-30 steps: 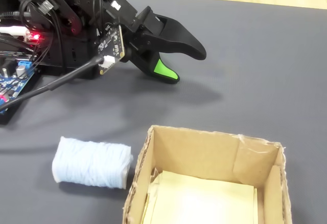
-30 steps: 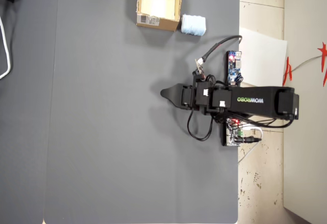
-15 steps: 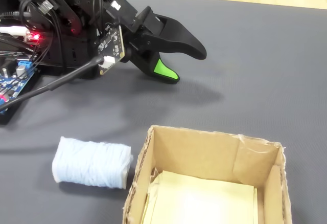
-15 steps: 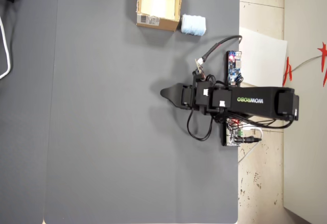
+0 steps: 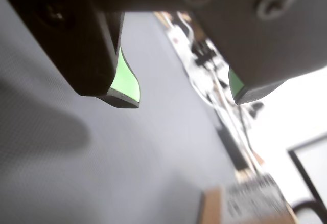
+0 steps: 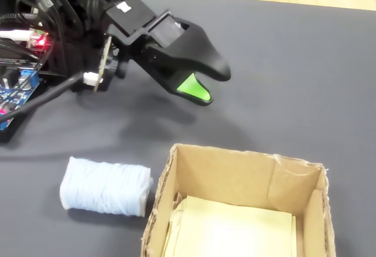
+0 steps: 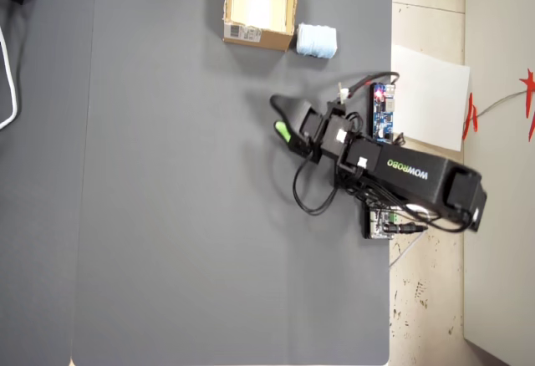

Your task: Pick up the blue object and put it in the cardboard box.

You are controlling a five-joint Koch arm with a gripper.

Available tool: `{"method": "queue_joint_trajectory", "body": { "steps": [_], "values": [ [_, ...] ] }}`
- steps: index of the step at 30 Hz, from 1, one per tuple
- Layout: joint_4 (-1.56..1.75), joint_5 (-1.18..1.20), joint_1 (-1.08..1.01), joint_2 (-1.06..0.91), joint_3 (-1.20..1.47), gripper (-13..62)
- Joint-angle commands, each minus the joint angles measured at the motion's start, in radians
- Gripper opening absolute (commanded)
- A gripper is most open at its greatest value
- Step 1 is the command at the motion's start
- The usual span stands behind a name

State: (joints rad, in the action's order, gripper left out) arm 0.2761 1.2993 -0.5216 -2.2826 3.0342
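Observation:
The blue object (image 6: 104, 186) is a pale blue ribbed roll lying on the dark mat just left of the cardboard box (image 6: 235, 158) in the fixed view. From overhead the blue object (image 7: 317, 41) rests against the right side of the cardboard box (image 7: 260, 37). My gripper (image 6: 211, 85) hovers over the mat beyond both, open and empty. Overhead, the gripper (image 7: 278, 117) points up-left toward them, well apart from the roll. In the wrist view the gripper (image 5: 184, 100) shows two green-padded jaws with bare mat between, and the blurred labelled box (image 5: 212, 208) low down.
A blue circuit board (image 6: 17, 90) with cables lies by the arm's base; overhead the circuit board (image 7: 383, 111) sits at the mat's right edge. A white sheet (image 7: 430, 94) lies on the floor past it. The box holds pale paper.
The arm has swung from pointing straight left overhead to pointing up-left, toward the box and roll. In the fixed view the gripper has come nearer and lower. Roll and box have not moved.

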Motion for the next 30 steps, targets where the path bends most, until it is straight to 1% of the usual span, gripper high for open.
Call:
{"method": "queue_joint_trajectory", "body": {
  "steps": [1, 11, 12, 18, 26, 30],
  "values": [
    [-0.041, -0.017, -0.052, -0.084, -0.112, 33.1],
    [-0.393, 0.038, -0.288, -0.080, -0.351, 33.0],
    [-0.463, 0.046, -0.339, -0.077, -0.391, 33.0],
    [-0.643, 0.092, -0.466, -0.032, -0.502, 33.0],
    [-0.824, 0.123, -0.580, 0.127, -0.637, 33.0],
    [-0.894, 0.137, -0.614, 0.250, -0.699, 33.0]
  ]
}}
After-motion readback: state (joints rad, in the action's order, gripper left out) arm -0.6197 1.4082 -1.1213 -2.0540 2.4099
